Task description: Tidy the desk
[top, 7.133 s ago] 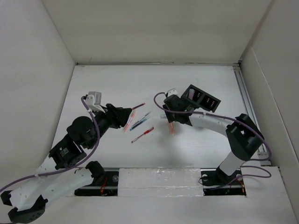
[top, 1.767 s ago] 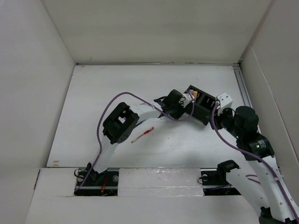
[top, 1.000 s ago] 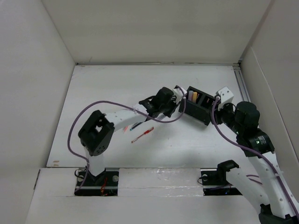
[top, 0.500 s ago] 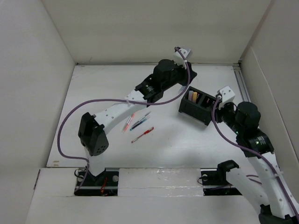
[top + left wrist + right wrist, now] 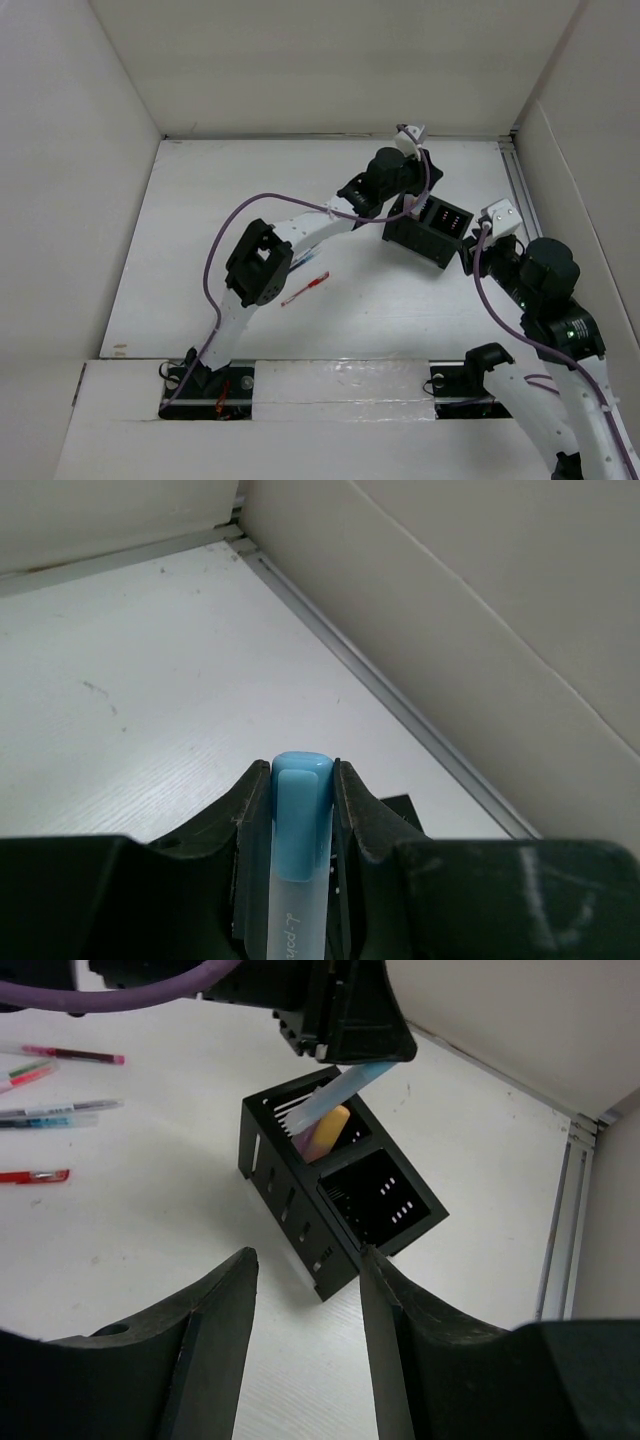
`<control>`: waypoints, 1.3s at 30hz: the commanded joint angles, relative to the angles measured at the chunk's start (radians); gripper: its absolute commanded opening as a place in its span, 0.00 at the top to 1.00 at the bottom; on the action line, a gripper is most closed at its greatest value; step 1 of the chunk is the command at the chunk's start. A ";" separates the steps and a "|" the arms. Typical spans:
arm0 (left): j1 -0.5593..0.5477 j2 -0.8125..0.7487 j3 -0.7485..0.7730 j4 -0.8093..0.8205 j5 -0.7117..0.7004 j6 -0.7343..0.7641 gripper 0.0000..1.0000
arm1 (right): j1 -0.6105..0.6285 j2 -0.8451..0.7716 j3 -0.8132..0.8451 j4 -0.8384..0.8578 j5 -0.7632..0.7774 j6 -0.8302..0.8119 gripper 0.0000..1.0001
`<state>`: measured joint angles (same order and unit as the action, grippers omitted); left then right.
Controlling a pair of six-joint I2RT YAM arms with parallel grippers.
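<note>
My left gripper (image 5: 301,772) is shut on a light blue pen (image 5: 298,810), cap end outward. In the right wrist view the left gripper (image 5: 345,1055) hangs over the black organizer (image 5: 300,1210), and the blue pen (image 5: 335,1092) slants down into its far compartment beside yellow and pink items (image 5: 328,1128). From above, the left gripper (image 5: 405,200) is at the organizer's (image 5: 432,232) back left corner on the white desk (image 5: 220,190). My right gripper (image 5: 307,1253) stands open just short of the organizer's near corner, holding nothing; in the top view this right gripper (image 5: 468,258) is at the organizer's right side.
A red pen (image 5: 306,288) lies on the desk left of the organizer. In the right wrist view a red pen (image 5: 32,1175), a blue-and-clear pen pair (image 5: 55,1112) and pink pens (image 5: 60,1056) lie at the left. White wall panels enclose the desk; a metal rail (image 5: 525,200) runs along its right edge.
The left arm has swung from high over the back of the desk down to the organizer, bringing the blue pen into it. The right arm has risen and moved to the right.
</note>
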<state>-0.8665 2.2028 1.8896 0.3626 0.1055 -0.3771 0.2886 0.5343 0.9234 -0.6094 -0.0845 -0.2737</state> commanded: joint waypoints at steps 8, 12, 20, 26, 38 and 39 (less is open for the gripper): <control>0.014 0.058 0.097 0.245 0.002 -0.020 1.00 | -0.005 -0.045 0.060 -0.099 0.042 -0.016 0.49; 0.035 0.066 0.045 0.303 0.022 -0.016 1.00 | -0.005 -0.046 0.061 -0.107 0.040 -0.013 0.49; 0.035 0.095 0.016 0.348 0.042 0.007 1.00 | -0.005 -0.056 0.057 -0.107 0.055 -0.002 0.49; 0.035 0.095 -0.037 0.369 0.037 0.009 1.00 | -0.005 -0.045 0.046 -0.102 0.063 0.005 0.49; 0.035 0.017 -0.162 0.411 0.043 -0.006 0.55 | -0.005 -0.056 0.006 -0.087 0.072 0.022 0.49; 0.035 0.003 -0.168 0.406 0.042 0.000 0.51 | -0.005 -0.057 -0.007 -0.082 0.074 0.022 0.49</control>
<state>-0.8299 2.3116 1.7428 0.7078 0.1394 -0.3832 0.2886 0.4850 0.9321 -0.7261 -0.0303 -0.2653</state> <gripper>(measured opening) 0.472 0.513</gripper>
